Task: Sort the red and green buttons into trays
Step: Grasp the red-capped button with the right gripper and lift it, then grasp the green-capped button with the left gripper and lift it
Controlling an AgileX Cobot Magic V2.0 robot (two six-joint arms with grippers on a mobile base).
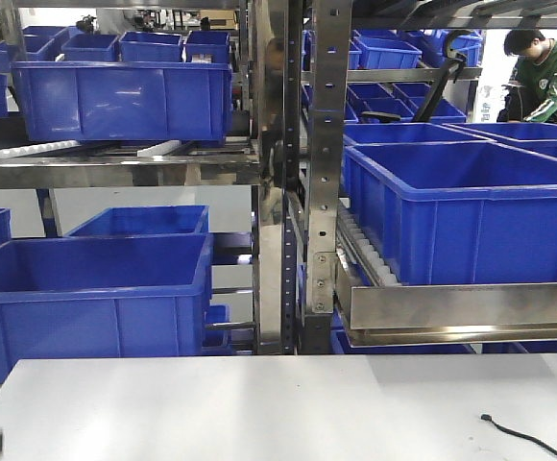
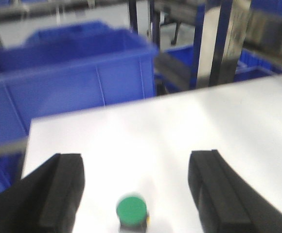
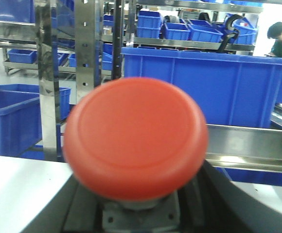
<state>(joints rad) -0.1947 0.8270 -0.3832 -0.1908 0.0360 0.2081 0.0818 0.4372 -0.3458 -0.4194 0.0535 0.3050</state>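
Note:
The green button (image 2: pixel 132 209), a round green cap on a dark body, stands on the white table (image 2: pixel 180 126) in the left wrist view. My left gripper (image 2: pixel 136 162) is open, with one finger on each side of the button and wide gaps between. In the right wrist view, the red button (image 3: pixel 136 136) fills the middle, its broad red cap facing the camera. My right gripper (image 3: pixel 140 209) is shut on its grey body, held above the table. The trays are on the racks behind.
Deep blue crates (image 1: pixel 96 288) sit on steel racks (image 1: pixel 326 192) right behind the table's far edge (image 1: pixel 298 360). A thin black cable (image 1: pixel 528 440) lies on the table at the front right. A person (image 1: pixel 545 72) works far back on the right.

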